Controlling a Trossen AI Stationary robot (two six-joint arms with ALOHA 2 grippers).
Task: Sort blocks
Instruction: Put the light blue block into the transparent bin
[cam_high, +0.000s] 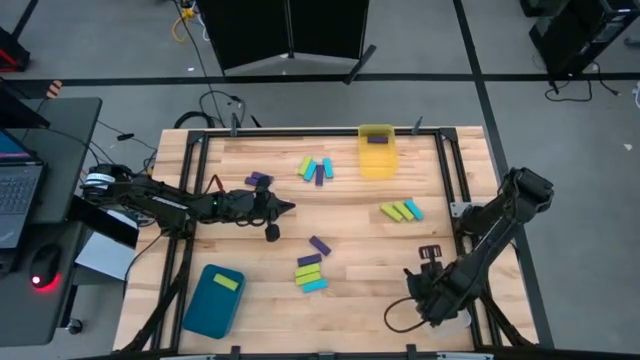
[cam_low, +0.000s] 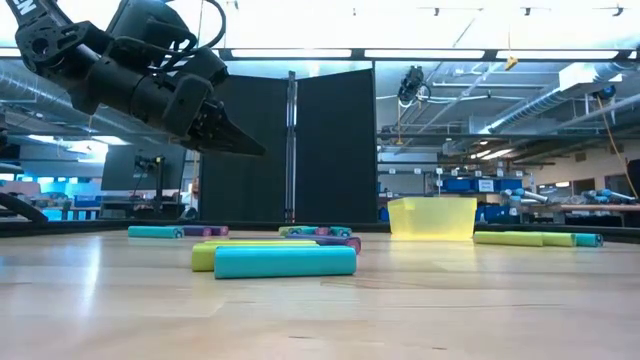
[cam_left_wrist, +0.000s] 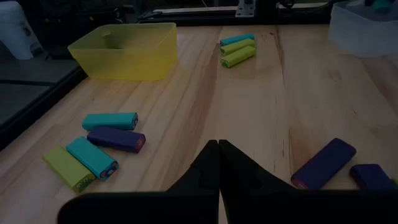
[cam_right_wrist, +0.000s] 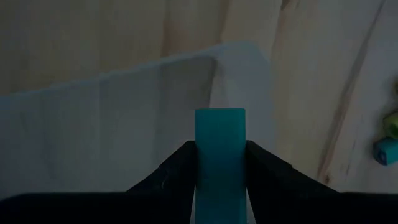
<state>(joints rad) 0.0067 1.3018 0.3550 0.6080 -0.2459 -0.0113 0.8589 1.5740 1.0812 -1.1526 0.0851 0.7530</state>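
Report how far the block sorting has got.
Done: one purple block lies in the yellow bin and one green block in the teal bin. In hand: the right hand grips a cyan block over a clear bin. Left: four loose clusters on the table; the left hand is shut and empty.

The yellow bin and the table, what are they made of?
Yellow bin: probably plastic, translucent, since light glows through its walls. Table: wood, likely sealed butcher block; pale planks with grain lines and a slight sheen.
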